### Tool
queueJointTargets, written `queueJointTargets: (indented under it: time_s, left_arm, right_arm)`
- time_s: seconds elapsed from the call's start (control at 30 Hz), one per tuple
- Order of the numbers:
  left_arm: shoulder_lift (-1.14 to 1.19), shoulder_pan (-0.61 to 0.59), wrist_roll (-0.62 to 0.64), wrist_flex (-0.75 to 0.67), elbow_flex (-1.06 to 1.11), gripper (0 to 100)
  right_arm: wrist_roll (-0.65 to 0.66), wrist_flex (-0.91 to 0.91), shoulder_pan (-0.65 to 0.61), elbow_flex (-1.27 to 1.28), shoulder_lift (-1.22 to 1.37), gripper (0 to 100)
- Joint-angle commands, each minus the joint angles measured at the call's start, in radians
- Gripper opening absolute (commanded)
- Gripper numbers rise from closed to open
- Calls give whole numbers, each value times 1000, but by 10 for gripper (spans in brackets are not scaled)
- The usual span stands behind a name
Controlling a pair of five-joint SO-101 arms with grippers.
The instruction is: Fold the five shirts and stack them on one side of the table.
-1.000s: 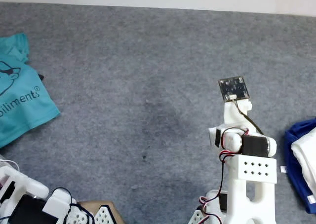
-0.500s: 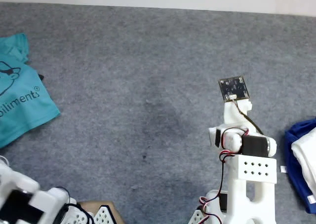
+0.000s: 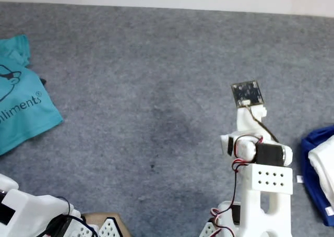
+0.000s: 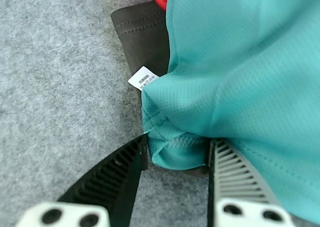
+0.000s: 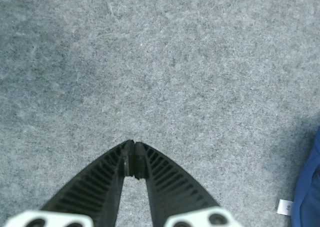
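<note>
Left gripper (image 4: 178,140) has its jaws parted either side of the teal shirt (image 4: 240,62)'s bunched hem corner, likely set to pinch it for the fold. That shirt lies at the left edge of the tabletop (image 3: 156,64), over a brown garment (image 4: 145,42), its long axis running off the edge and one corner pointing inward. Right gripper (image 5: 134,149) hangs closed, empty, over bare felt, probably waiting.

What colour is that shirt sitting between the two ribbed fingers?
The shirt is teal, finely meshed; the left wrist view shows it best.
</note>
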Motion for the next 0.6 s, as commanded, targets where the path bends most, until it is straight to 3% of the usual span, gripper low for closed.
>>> queueJointTargets:
  time_s: [0.0,0.07,0.3,0.43,0.57]
  left_arm:
    - [8,-5,-2,12,-19,130]
    - [8,-2,-5,11,-12,53]
    - [-7,110,-2,18,41,52]
    - [-110,292,0,86,120,40]
    - [-340,529,46,302,170,40]
  right_arm:
    - [-12,-19,-8,-5,4,6]
    - [-12,-19,-8,-5,4,6]
    - [-12,-21,-8,18,4,6]
    - [-41,-82,-10,85,4,6]
    - [-55,-119,-15,122,4,6]
